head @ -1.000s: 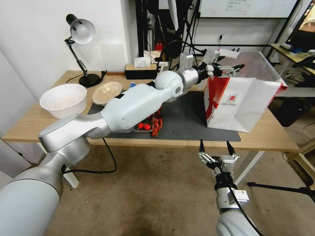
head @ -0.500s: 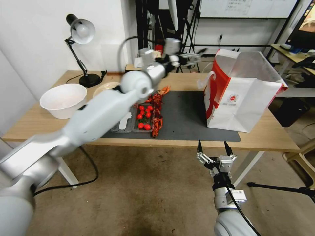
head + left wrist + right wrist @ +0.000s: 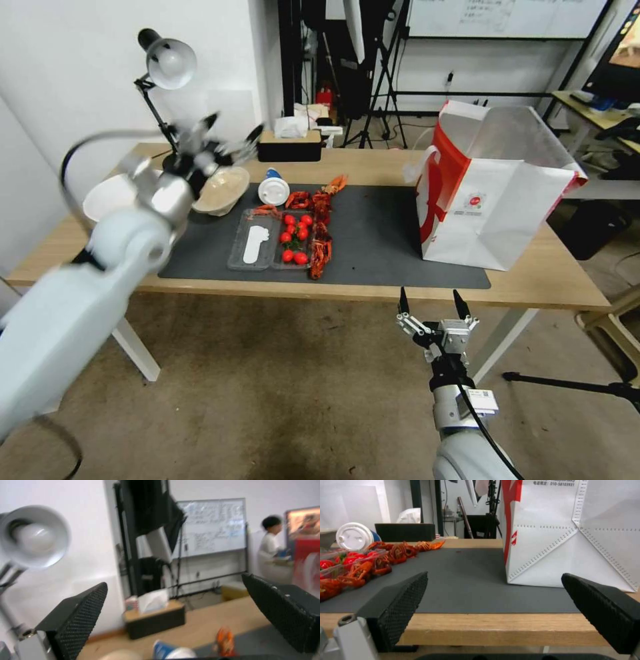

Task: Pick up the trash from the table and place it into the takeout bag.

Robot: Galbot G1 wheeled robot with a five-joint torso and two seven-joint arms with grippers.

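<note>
Left gripper [image 3: 227,133] is raised above the table's [image 3: 547,280] far left part, over the beige bowl [image 3: 223,190] and near the desk lamp [image 3: 167,63]; fingers spread wide, nothing between them. In the left wrist view the two black pads [image 3: 80,615] stand well apart with open air between, and the lamp shade and black tissue box [image 3: 155,621] lie beyond.

Right gripper [image 3: 430,307] is held just above table height, in front of the table's near edge, toward the right half; fingers wide, holding nothing. Its wrist view looks level across the dark grey mat [image 3: 463,580].

Takeout bag [image 3: 497,193] stands upright on the right part of the table, its base partly on the mat's right end, mouth open, foil lining visible.

Trash on the mat's left half: a white-lidded cup [image 3: 273,190] lying on its side near the mat's far edge, just right of the beige bowl; a clear plastic tray [image 3: 255,248] holding a white spoon-like piece and cherry tomatoes [image 3: 293,240]; red crayfish shells [image 3: 320,230] in a strip along the tray's right side, reaching toward the mat's far edge.

A large white bowl [image 3: 110,197] sits at the table's left end, partly behind the left arm.
</note>
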